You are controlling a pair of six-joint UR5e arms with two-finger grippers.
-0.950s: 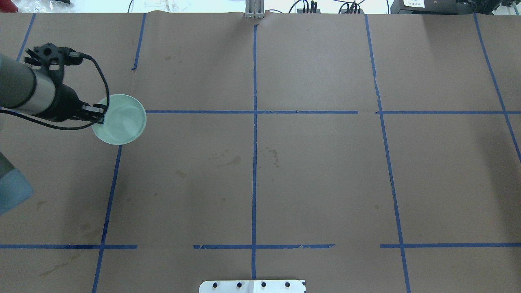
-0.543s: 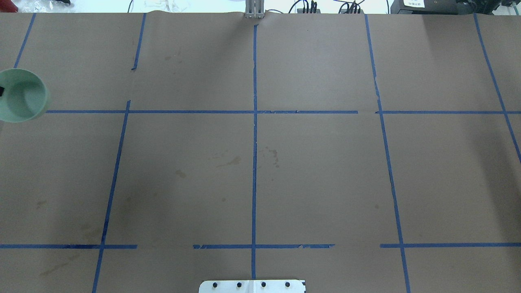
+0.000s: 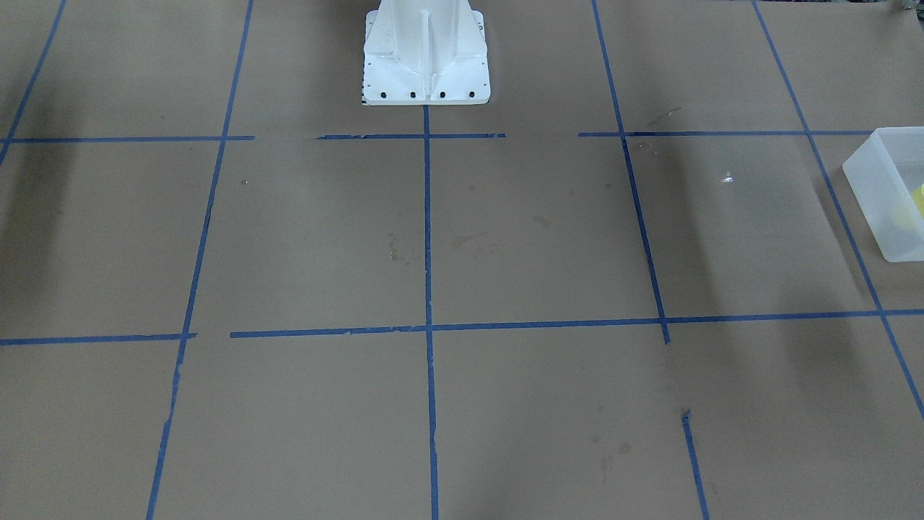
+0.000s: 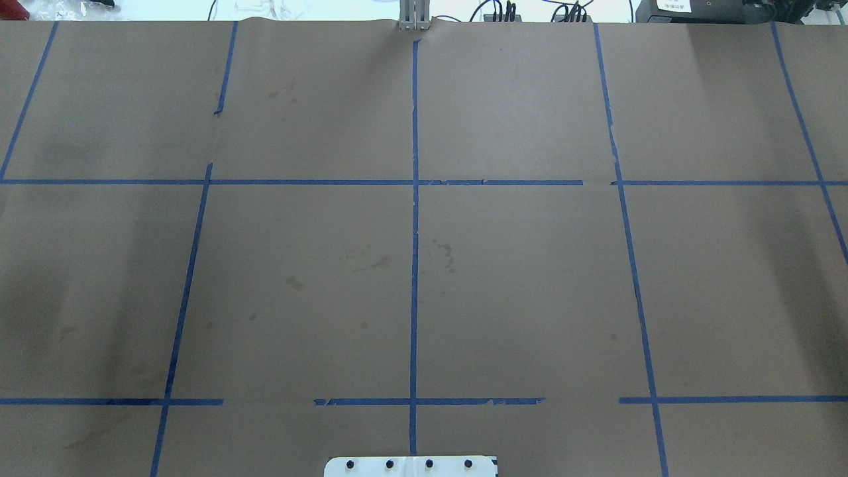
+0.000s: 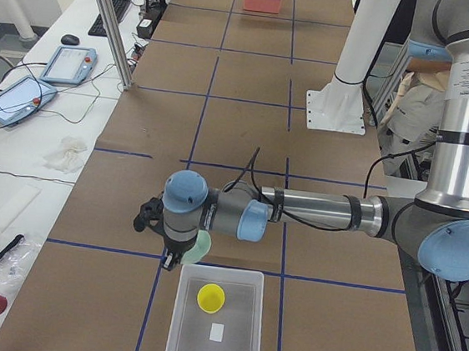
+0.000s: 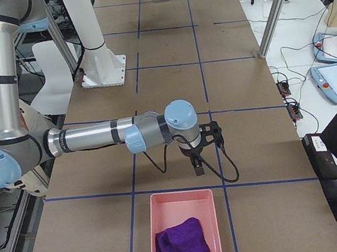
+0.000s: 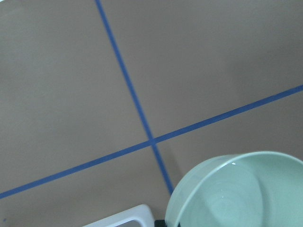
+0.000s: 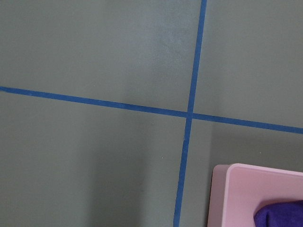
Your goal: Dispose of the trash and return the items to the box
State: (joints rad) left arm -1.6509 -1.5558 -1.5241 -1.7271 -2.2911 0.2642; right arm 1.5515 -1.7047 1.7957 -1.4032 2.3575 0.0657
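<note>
- Left pincer (image 5: 174, 257) hung just beside the end wall of the box (image 5: 259, 312) with the bowl (image 5: 202, 246) at it. Its jaws stood nearly shut, and we judged that it carried the bowl by the rim.
- We saw the bowl aloft by the box's corner. Whether it overhung the rim we could not tell.
- We found the cup (image 5: 211, 297) mouth up inside the box, so that item was home.
- Right pincer (image 6: 197, 167) hovered over the desk (image 6: 169, 88) near the pink tray (image 6: 215, 220), with nothing seen in it. Its opening we could not tell.
- We saw a purple cloth (image 6: 182, 241) lying in that tray, and judged it the trash, disposed of.
- We reckoned one step was left: bring the bowl over the box and let it go.
</note>
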